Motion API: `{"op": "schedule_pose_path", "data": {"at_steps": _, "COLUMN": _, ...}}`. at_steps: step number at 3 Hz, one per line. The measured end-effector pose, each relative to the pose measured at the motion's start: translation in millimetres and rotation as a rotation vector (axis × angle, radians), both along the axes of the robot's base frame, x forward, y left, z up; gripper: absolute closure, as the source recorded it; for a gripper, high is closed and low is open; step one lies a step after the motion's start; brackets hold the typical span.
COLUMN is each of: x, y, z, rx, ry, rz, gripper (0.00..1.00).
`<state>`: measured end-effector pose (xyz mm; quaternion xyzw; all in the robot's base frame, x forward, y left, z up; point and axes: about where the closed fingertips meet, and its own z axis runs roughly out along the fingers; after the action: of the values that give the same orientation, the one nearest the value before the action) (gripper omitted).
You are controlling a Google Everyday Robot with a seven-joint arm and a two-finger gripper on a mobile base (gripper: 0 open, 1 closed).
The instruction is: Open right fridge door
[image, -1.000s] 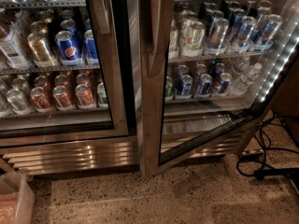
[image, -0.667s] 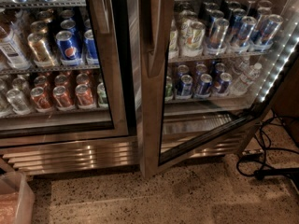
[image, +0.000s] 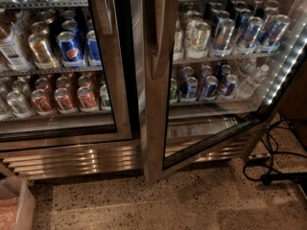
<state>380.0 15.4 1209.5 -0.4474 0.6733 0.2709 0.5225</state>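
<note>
Centre frame, the right fridge door [image: 156, 109] stands ajar; the gripper is out of view, its grip cannot be told. With nothing holding it, the door may swing shut

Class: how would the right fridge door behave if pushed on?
The right fridge door likely swings as one rigid panel, given its steel frame. Its glass pane suggests weight and fragility. The polished handle may be slippery. No pincer is in view.
</note>
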Motion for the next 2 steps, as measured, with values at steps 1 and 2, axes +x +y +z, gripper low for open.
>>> {"op": "schedule_pose_path", "data": {"at_steps": 1, "x": 0.0, "y": 0.0, "z": 0.0, "rx": 0.000, "ry": 0.000, "rz": 0.000, "gripper": 0.00}}
{"op": "schedule_pose_path", "data": {"at_steps": 2, "x": 0.0, "y": 0.0, "z": 0.0, "rx": 0.000, "ry": 0.000, "rz": 0.000, "gripper": 0.00}}
